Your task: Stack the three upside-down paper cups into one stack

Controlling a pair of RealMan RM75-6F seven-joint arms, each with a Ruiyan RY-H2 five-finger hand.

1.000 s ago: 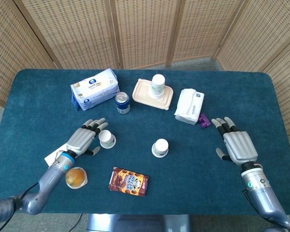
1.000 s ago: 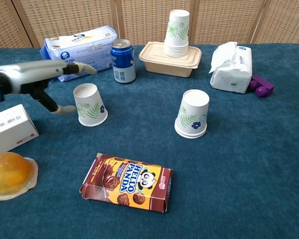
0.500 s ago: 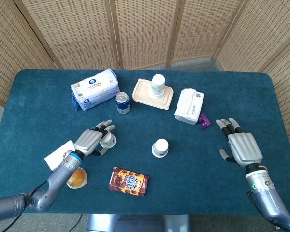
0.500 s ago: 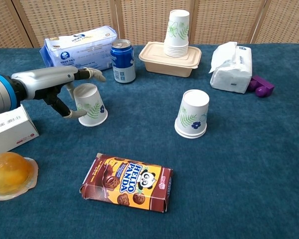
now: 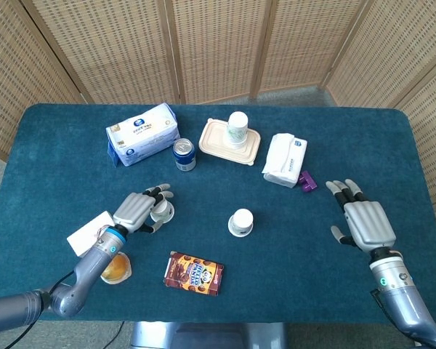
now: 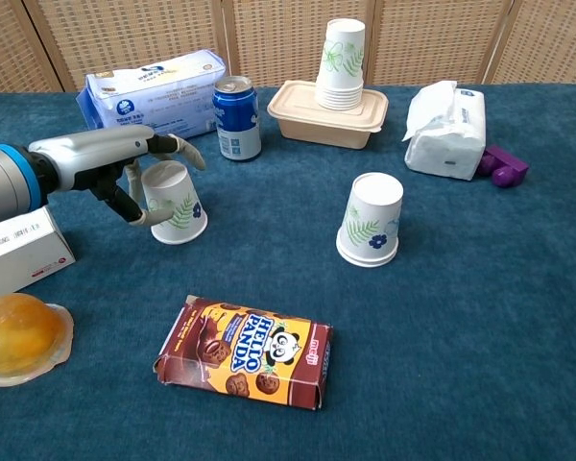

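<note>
One upside-down paper cup (image 5: 162, 211) (image 6: 173, 202) stands at the left of the table. My left hand (image 5: 136, 211) (image 6: 106, 158) reaches it from the left, fingers curved over its far side and thumb at its near side, without a firm grip showing. A second upside-down cup (image 5: 240, 222) (image 6: 372, 219) stands alone mid-table. A stack of upside-down cups (image 5: 237, 129) (image 6: 343, 62) sits on a beige lidded box (image 5: 216, 142). My right hand (image 5: 363, 222) hovers open at the far right, holding nothing, seen only in the head view.
A blue can (image 5: 184, 154) and a blue-white tissue pack (image 5: 142, 132) lie behind the left cup. A white tissue pack (image 5: 284, 160) and a purple object (image 5: 307, 182) are at the right. A biscuit box (image 5: 194, 273), an orange jelly cup (image 5: 113, 267) and a white carton (image 5: 94, 229) lie near the front.
My left hand has moved right up to the left cup and curled its fingers around it. The right hand has drawn back slightly toward the front right. No cup has moved.
</note>
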